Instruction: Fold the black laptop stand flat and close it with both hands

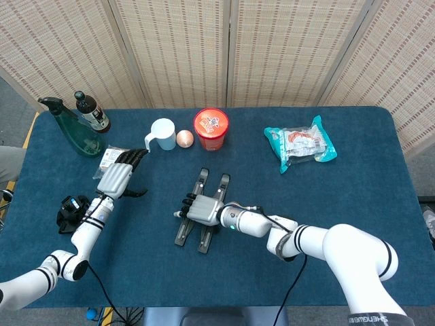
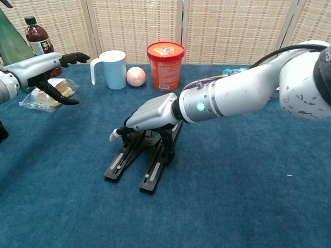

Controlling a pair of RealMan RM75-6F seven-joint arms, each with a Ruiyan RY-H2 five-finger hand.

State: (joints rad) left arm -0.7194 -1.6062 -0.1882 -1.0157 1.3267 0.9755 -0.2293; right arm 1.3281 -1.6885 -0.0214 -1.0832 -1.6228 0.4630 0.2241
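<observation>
Black two-railed laptop stand [image 2: 135,161] under right hand [image 2: 153,114]

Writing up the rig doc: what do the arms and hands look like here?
Both arms are glossy white with black bands at the joints and black cables running alongside. The right arm's silver wrist section carries a glowing green light. The left hand and right hand have silver-grey backs and black fingers.
</observation>
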